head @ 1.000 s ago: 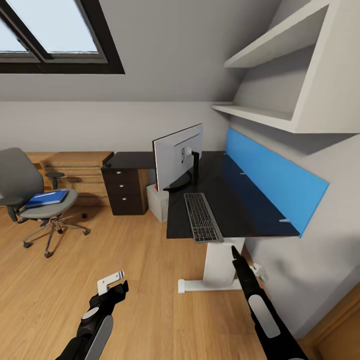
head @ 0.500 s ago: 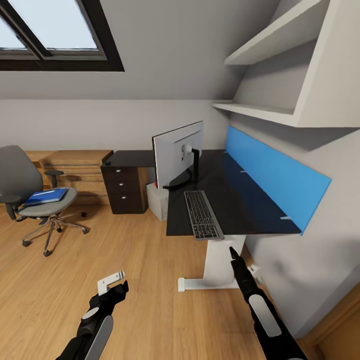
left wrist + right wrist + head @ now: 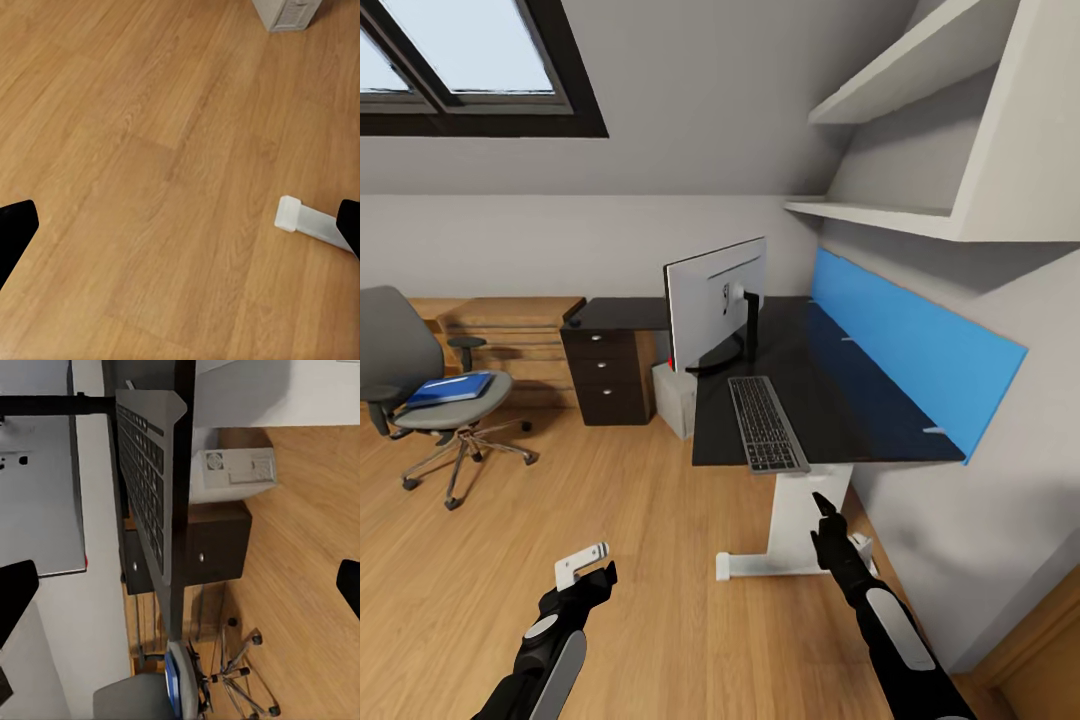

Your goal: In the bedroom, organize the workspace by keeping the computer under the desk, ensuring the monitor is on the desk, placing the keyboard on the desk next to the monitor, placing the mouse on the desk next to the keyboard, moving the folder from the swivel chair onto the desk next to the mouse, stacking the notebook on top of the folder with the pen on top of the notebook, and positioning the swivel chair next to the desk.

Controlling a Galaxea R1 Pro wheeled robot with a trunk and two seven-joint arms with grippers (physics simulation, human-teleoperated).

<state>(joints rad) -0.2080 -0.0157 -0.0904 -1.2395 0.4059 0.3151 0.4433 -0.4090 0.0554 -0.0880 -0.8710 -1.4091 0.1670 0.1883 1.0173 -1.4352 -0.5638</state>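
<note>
A black top and a bright blue back panel are being shown by the desk (image 3: 840, 400), over a white pedestal. Dark keys in a silver-grey frame are being displayed by the keyboard (image 3: 765, 424). The monitor (image 3: 717, 304) is being seen pale grey from behind. A blue folder (image 3: 452, 388) is being carried on the grey swivel chair (image 3: 420, 385). The computer (image 3: 234, 474) is being rendered light grey.

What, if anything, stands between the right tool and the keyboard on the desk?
Nothing visible. The right tool hangs open just below the desk's front edge, and the keyboard lies above it, its near end overhanging that edge.
</note>
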